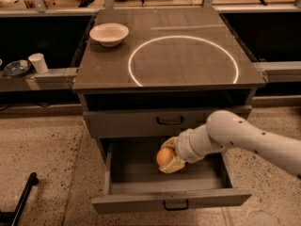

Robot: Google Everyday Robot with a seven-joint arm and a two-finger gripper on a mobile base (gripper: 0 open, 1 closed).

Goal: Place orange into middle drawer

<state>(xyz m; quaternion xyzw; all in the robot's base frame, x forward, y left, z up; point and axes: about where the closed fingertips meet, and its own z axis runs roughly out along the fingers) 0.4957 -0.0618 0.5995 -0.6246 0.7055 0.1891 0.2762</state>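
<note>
Your gripper [167,160] has the orange [163,156] clamped over the open middle drawer [171,201].

You can see its fingers pressed against the fruit, which sits within the drawer's span, nearer the back edge than the front. Whether it touches the drawer floor you cannot tell. The upper drawer [141,122] is closed, and the white bowl [108,33] sits near the cabinet top's back-left corner.

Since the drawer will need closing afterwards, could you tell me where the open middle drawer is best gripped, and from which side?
By the small dark bar handle centred on the middle drawer front panel, coming from the front; the rest of that face is flat. The gripper, holding the orange, is over the drawer's inside.
</note>
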